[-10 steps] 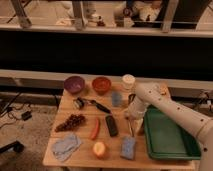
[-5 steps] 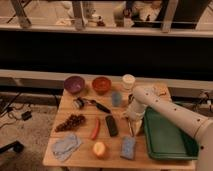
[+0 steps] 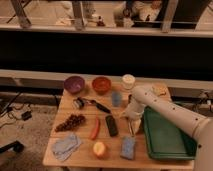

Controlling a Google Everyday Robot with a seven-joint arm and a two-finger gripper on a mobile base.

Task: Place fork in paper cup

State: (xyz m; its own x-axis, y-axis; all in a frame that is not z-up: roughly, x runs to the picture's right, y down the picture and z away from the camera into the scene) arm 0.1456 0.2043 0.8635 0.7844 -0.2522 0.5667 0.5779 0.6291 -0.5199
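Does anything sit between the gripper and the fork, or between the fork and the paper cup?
Nothing visible separates the gripper from the thin silver fork lying right by it. Toward the white paper cup farther back, a black object lies in the way, partly behind the arm, and the small blue-grey cup stands close, just left of the path.

Claw (image 3: 127, 114) dipped lower — now prob. just over fork (image 3: 131, 128).
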